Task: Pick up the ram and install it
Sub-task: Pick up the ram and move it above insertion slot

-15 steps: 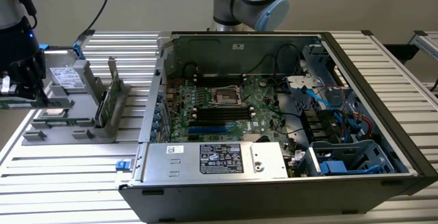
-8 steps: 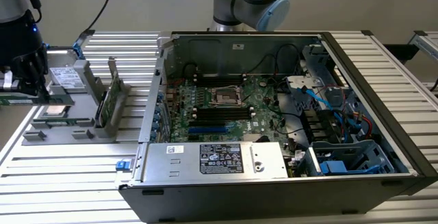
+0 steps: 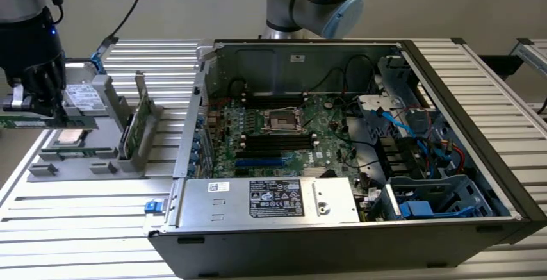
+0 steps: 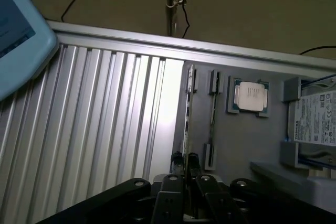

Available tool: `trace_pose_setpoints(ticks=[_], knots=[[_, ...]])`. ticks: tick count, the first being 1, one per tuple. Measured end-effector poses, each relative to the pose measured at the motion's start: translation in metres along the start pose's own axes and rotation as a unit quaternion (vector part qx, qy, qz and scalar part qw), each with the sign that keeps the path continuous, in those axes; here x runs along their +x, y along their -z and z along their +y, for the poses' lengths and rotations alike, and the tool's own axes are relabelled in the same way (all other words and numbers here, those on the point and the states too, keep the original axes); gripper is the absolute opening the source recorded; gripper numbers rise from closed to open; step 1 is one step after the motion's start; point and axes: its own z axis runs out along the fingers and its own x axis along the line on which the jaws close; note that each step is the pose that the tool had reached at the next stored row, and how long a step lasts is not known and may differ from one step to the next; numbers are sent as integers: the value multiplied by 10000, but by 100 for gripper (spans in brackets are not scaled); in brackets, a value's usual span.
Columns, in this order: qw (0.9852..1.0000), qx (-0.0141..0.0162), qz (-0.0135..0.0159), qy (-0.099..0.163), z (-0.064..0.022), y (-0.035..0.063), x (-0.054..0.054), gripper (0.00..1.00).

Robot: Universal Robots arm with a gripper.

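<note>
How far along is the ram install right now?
Done: the ram looks picked up, held clear of the gray holder. In hand: the gripper has its fingers shut on the stick, out at the exterior view's left of the open computer case. Left: the install itself. The black memory slots on the motherboard look empty.
</note>
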Motion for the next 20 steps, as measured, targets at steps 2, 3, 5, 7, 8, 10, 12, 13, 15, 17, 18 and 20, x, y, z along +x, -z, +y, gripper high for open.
trace_pose_setpoints(ticks=[2,3,5,7,8,10,12,13,15,17,18,20], knots=[[10000,-19,-9,1,-42,40,14,14],[10000,-27,-15,3,-67,65,21,14],[10000,-40,-27,4,-114,116,33,14],[10000,-53,-38,7,-164,165,45,14],[10000,-59,-44,8,-189,190,51,14],[10000,-72,-54,11,-240,240,62,14],[9999,-81,-65,13,-295,294,72,14],[9999,-85,-71,14,-324,322,76,14],[9999,-91,-82,19,-386,382,85,14],[9999,-96,-94,23,-447,439,94,14],[9999,-99,-100,25,-480,469,98,14],[9999,-105,-108,30,-544,525,107,14]])
